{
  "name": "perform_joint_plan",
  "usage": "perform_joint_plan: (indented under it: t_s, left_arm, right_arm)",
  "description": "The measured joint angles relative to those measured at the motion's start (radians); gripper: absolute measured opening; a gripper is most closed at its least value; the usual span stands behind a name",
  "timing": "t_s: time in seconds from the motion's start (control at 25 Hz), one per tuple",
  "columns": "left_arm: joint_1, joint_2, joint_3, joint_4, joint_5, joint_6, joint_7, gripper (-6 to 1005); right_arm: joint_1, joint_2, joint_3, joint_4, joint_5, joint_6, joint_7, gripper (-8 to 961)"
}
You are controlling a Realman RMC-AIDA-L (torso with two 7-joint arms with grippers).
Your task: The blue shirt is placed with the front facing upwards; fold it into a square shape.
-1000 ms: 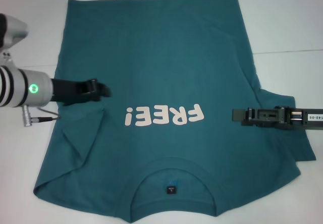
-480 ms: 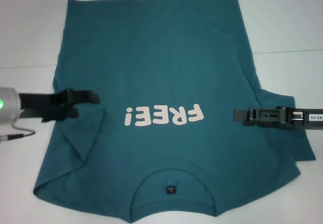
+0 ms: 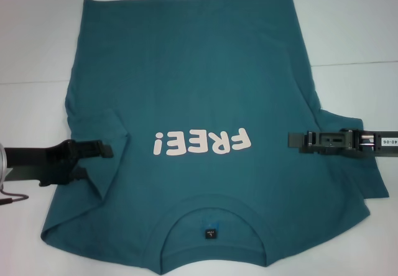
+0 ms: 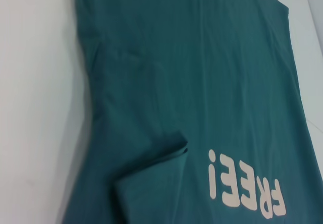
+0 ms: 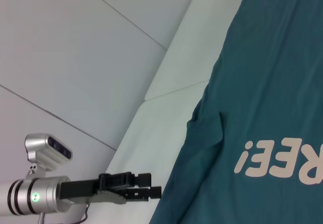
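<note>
The shirt lies flat on the table, print up, collar nearest the robot and hem farthest.

The left end effector sits low at the shirt's left edge, just beside the left sleeve, which is already turned in over the body. Its fingers appear wide open and hold no cloth.

The right end effector hovers level with the print, over the right side of the body. Whether it is spread or pressed together cannot be told. The right sleeve beneath and behind it lies unfolded.

Judgement: the step in hand is the sleeve fold. To do it well, pinch the right sleeve at its outer edge and lay it inward to match the left.

The left wrist view shows the folded sleeve's rounded crease clearly. The right wrist view alone shows the left end effector from the side, beside the shirt's edge.
</note>
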Motion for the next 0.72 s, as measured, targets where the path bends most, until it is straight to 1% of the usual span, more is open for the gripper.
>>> perform_joint_plan:
  t_s: [0.32, 0.72]
  left_arm:
    - [0.009, -0.003, -0.011, -0.033, 0.022, -0.007, -0.001, 873]
    - [-0.015, 0.000, -0.003, -0.112, 0.022, -0.076, -0.001, 873]
  right_arm:
    - [-0.007, -0.001, 0.004, 0.000, -0.001, 0.001, 0.000, 867]
    - [-0.007, 0.000, 0.007, 0.000, -0.001, 0.003, -0.002, 867]
